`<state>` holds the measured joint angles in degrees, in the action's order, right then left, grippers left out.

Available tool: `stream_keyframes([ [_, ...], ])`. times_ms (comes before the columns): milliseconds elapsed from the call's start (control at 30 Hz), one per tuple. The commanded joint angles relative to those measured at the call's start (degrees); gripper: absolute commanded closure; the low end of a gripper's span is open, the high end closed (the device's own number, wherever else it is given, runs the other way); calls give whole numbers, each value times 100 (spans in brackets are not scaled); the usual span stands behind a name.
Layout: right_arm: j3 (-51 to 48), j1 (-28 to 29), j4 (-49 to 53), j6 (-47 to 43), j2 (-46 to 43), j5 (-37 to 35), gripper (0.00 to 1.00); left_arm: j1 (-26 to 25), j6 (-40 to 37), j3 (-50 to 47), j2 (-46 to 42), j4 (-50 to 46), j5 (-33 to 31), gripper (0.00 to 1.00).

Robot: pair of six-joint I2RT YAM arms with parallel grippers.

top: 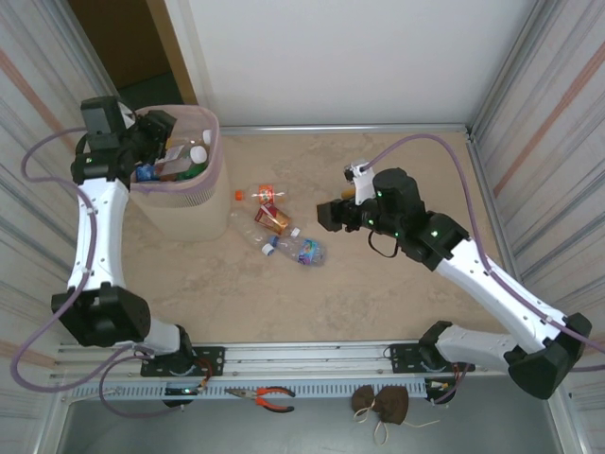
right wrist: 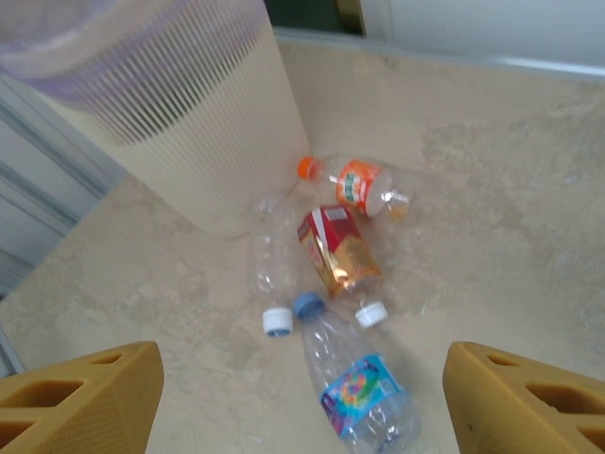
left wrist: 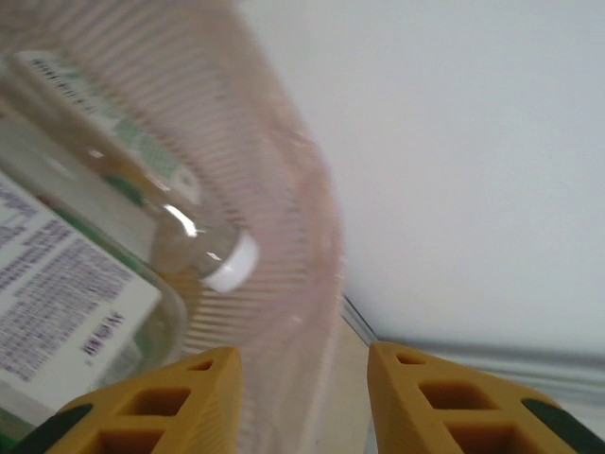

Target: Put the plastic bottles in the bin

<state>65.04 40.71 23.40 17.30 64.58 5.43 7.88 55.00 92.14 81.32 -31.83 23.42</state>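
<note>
The pale pink bin [top: 216,142] stands at the back left with several plastic bottles [top: 184,161] inside. My left gripper [top: 159,132] hangs over its left rim. In the left wrist view its fingers [left wrist: 302,355] are open with nothing between them, next to the ribbed bin wall [left wrist: 284,218], a white-capped bottle [left wrist: 232,265] and a white-labelled one [left wrist: 66,303]. Lying on the table are an orange-labelled bottle [right wrist: 359,184], a red-labelled one [right wrist: 338,251], a clear one [right wrist: 269,255] and a blue-labelled one [right wrist: 364,392]. My right gripper [right wrist: 302,350] hovers wide open above them, right of them [top: 326,215].
The loose bottles [top: 274,227] lie just right of the bin's base. Corrugated walls close in both sides. Red-handled pliers [top: 267,395] and a brown pouch [top: 383,404] lie on the rail in front of the arm bases.
</note>
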Motion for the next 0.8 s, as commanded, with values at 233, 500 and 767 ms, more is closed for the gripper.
stream_keyframes([
  [233,221,-95,1019,-2106,1032,540,26,-40,-1249,-813,-1366,520,761,58],
  [500,277,34,1221,-3897,2229,204,24,-41,-1431,-1562,-1985,646,1030,55],
  [767,647,256,1070,-4491,3433,-42,19,-32,-1352,-1995,-2279,925,1261,50],
])
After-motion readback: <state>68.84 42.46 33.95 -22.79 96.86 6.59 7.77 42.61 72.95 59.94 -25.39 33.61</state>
